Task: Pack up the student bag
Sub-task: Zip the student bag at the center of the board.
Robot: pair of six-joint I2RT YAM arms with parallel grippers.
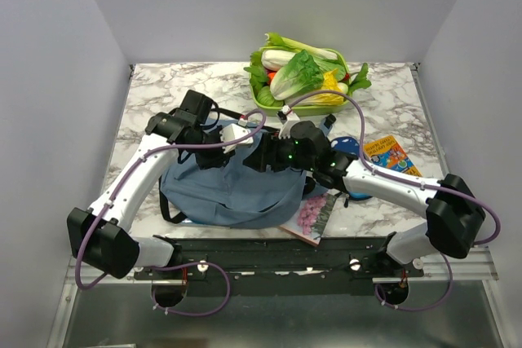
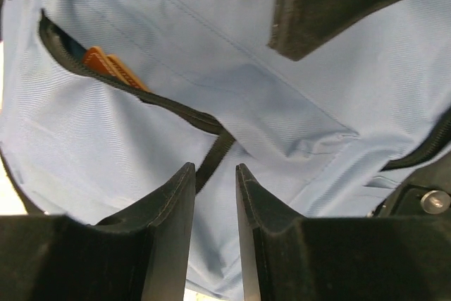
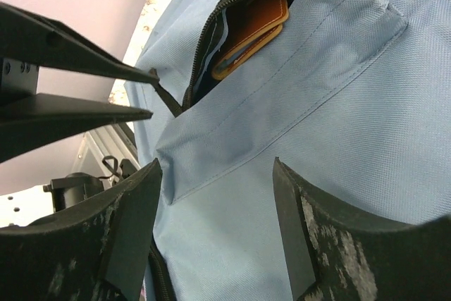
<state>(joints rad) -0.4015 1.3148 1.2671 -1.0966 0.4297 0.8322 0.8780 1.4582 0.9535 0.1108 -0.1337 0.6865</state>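
Expect the soft dusty grey-blue fabric backpack (image 1: 220, 193), slumped at lower centre of the top view on the white marbled table (image 1: 163, 95), to handle light, limp and quick to fold. Take hold along the stiffer black zipper edge (image 3: 204, 37) rather than on flat cloth, minding the flat orange-edged item (image 3: 254, 22) peeking from the open pocket. Find the left gripper (image 2: 215, 195) nearly closed beside a black zipper tail, impossible to tell whether pinching it, and the right gripper (image 3: 215, 223) spread wide over bare cloth, holding nothing.
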